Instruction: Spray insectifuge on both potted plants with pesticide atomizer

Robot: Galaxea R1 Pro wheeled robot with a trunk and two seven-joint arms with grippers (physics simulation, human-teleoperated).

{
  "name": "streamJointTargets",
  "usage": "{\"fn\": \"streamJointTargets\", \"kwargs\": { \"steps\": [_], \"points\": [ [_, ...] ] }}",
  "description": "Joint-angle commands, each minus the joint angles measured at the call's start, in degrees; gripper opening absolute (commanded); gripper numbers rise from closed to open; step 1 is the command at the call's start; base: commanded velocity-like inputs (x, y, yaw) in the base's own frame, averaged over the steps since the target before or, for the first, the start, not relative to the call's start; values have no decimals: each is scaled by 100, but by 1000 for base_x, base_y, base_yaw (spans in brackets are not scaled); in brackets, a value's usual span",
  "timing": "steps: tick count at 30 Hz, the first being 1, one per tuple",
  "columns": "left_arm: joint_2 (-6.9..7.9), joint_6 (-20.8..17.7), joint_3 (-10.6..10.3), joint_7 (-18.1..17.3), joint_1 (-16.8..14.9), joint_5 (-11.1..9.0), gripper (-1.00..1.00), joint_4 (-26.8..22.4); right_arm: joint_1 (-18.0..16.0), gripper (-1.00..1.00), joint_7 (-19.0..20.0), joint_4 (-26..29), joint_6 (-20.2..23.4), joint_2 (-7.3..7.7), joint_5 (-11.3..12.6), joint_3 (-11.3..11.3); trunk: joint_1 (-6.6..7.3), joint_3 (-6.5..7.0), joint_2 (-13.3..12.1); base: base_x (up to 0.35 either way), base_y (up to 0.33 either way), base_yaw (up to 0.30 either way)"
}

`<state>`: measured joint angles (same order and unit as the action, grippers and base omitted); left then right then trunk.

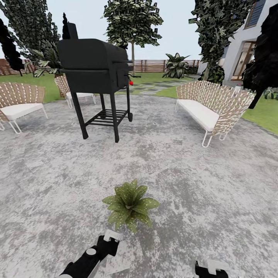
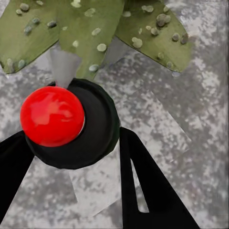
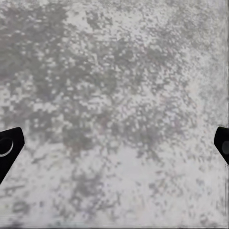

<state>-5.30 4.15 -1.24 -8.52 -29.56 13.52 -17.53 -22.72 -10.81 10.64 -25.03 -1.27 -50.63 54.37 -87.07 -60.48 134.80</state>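
So, head view first: the robot is standing on the grey concrete patio [image 1: 181,173] and looking down at one potted plant [image 1: 130,204], which is sitting low in the middle of the frame. The left gripper [image 1: 109,240] is poking in at the bottom left, just short of the leaves, with a pale bit showing at its tip. The right gripper [image 1: 210,268] is peeking in at the bottom right, well apart from the plant. Further back, a black grill [image 1: 94,65] is taking up the upper left. A wicker chair [image 1: 19,101] is sitting at the left edge and a wicker sofa [image 1: 210,107] on the right. A wooden fence [image 1: 154,65] is running along the back, and lawn [image 1: 266,112] is showing at the right edge.

Left wrist view: the black fingers [image 2: 143,181] are clamping a dark round spray bottle [image 2: 98,129] seen end-on, with a shiny red ball [image 2: 52,116] on it. The speckled leaves are spreading across the upper part of the frame, right beyond the bottle.

Right wrist view: the two fingertips [image 3: 9,145] are sitting wide apart at the left and right edges, gripping nothing, with mottled concrete lying between them.
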Motion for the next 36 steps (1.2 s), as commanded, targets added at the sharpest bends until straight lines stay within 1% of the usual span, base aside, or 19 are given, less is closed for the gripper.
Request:
{"fn": "streamJointTargets", "kwargs": {
  "steps": [1, 3, 5, 16, 25, 27, 29, 32, 36],
  "points": [
    [2, 25, -14, 7, 7, -50, -100, -3, -4, 100, -26, -3, -11, -13, -61, 37, 1, -4, 2, 0, 0, -298],
    [3, 27, -10, 23, 15, -131, -100, -4, -4, 100, -26, -7, -11, -19, -61, 38, 1, -4, 2, 0, 0, -299],
    [3, 29, -8, 40, 20, -166, -100, -5, -4, 100, -26, -7, -11, -16, -61, 38, 1, 0, 2, -96, -59, -300],
    [3, 33, -8, 52, 20, -174, -100, 0, -4, 100, -26, -4, -19, -23, -61, 38, 1, 40, 2, -235, -166, -300],
    [7, 26, -8, 68, 25, -183, -100, 0, -4, 100, -31, 0, -23, -23, -61, 38, 1, 78, 2, -94, -231, -296],
    [15, 25, 6, 131, 26, -222, -100, -2, -4, 100, -34, 7, -26, -23, -62, 38, 1, 85, 2, -11, -95, -258],
    [22, 26, 14, 343, 24, -301, -100, 2, -4, 100, -31, 14, -34, -23, -72, 34, 1, 88, 2, -4, -37, -111],
    [15, 32, 12, 575, 27, -359, -100, 5, -4, 100, -15, 24, -80, -11, -98, 22, 1, 89, 2, -1, -9, -27],
    [12, 33, 15, 602, 29, -368, -100, 12, -4, 100, -21, 26, -112, 11, -87, 26, 1, 89, 2, 0, -1, -2]
  ]
}}
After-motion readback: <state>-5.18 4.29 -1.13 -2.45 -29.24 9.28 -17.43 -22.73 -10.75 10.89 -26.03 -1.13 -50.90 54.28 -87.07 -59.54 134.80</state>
